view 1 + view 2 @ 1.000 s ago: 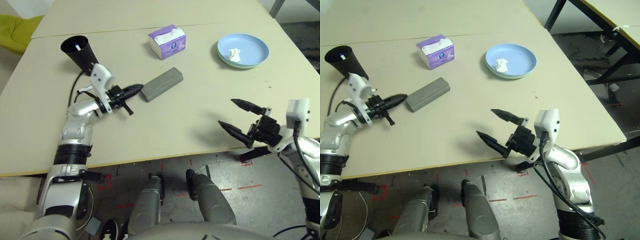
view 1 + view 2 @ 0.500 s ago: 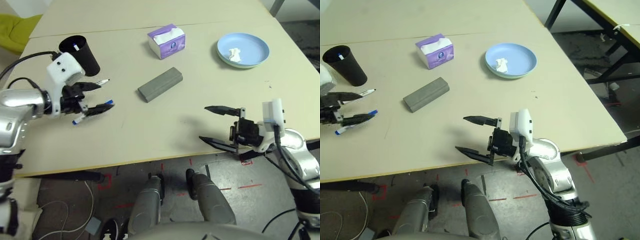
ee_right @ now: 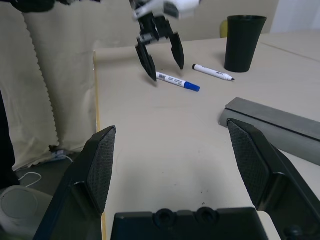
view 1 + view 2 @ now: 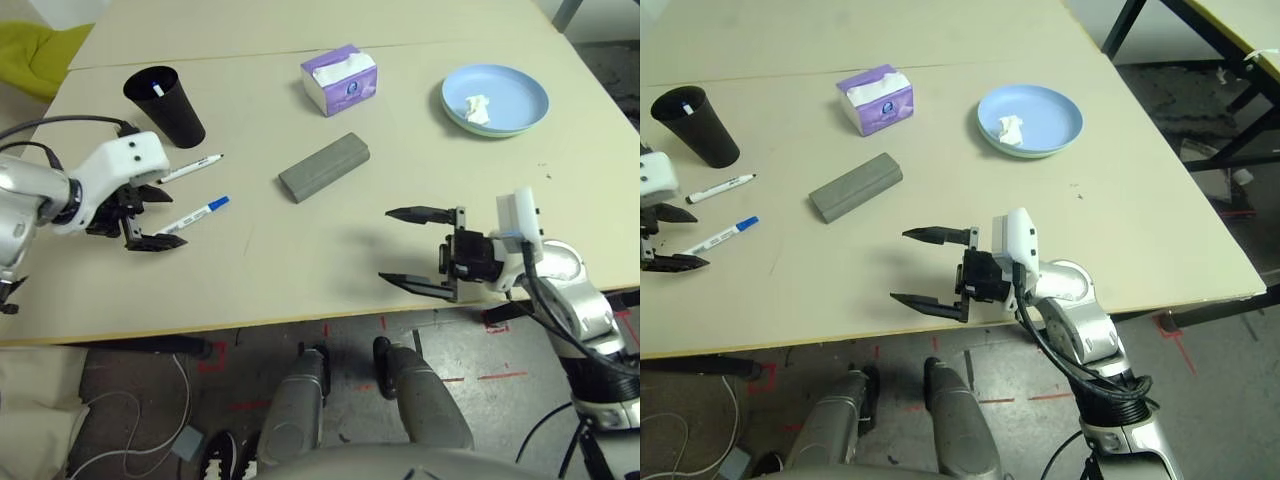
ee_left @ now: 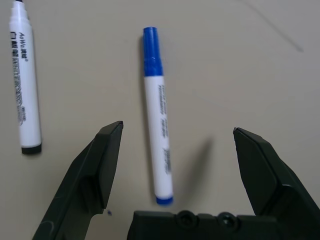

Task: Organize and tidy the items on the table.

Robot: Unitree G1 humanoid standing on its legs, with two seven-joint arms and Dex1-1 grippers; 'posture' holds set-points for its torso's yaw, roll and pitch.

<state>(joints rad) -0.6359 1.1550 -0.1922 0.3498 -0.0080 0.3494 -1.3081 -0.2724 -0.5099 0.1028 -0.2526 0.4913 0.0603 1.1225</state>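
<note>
left gripper (image 4: 148, 212): spread wide and empty, parked right over the tail end of the blue-cap marker (image 4: 193, 214), not touching it as far as can be told
black cup (image 4: 165, 104): upright near the table's left end, something white-and-blue poking up inside, can't tell what
black-cap marker (image 4: 189, 168): loose on the table (image 4: 300, 250) just below the cup, not put away yet
blue-cap marker: loose too, just beside the other one, looks like the next pick
grey glasses case (image 4: 324, 167): lying shut mid-table, probably fine as is
tissue box (image 4: 339, 80): sitting behind the case, untouched
right gripper (image 4: 411, 249): wide open, holding nothing, hanging at the near edge well apart from everything
blue plate (image 4: 497, 98): stacked on a green one at far right, crumpled tissue (image 4: 474, 108) resting in it
progress guess: roughly halfway, both markers left to drop in the cup
</note>
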